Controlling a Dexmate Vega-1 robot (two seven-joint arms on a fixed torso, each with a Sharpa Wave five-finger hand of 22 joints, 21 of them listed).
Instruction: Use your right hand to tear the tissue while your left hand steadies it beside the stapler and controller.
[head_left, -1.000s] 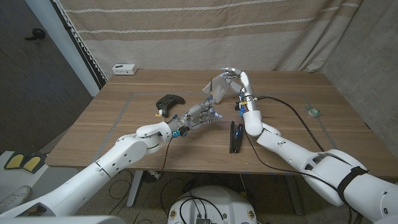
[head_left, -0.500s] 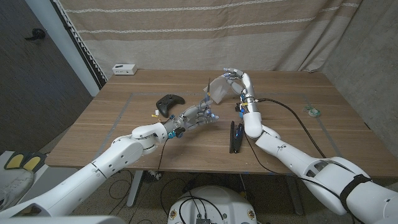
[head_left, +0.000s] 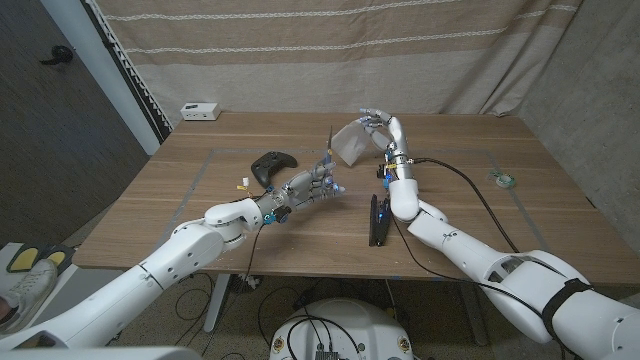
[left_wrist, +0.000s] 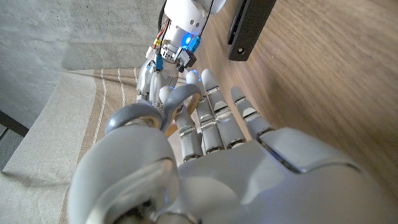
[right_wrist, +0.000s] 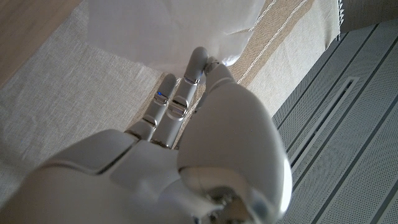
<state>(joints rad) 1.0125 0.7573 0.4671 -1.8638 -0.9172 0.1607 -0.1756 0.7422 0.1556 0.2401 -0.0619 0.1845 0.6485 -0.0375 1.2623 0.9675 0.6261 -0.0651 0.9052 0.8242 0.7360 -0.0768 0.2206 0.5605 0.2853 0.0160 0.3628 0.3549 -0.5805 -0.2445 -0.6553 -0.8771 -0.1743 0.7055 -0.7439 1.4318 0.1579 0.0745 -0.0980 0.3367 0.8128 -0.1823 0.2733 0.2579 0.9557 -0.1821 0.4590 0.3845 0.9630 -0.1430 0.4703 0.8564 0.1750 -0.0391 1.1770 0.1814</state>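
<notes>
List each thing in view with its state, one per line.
Tissue: lifted off the table, pinched by the right hand.
Right hand: raised, holding the tissue.
Left hand: fingers reaching toward the tissue; grip unclear.
Stapler: lying on the table.
Controller: resting on the table.

No text, label, brand or number can be read in any view. The small white box (head_left: 200, 110) at the wooden table's far edge shows only blurred dark marks

The left hand (head_left: 312, 186) has edged leftward toward the controller (head_left: 272, 165), with the tissue (head_left: 350, 143) hanging from the right hand (head_left: 377, 127).
</notes>
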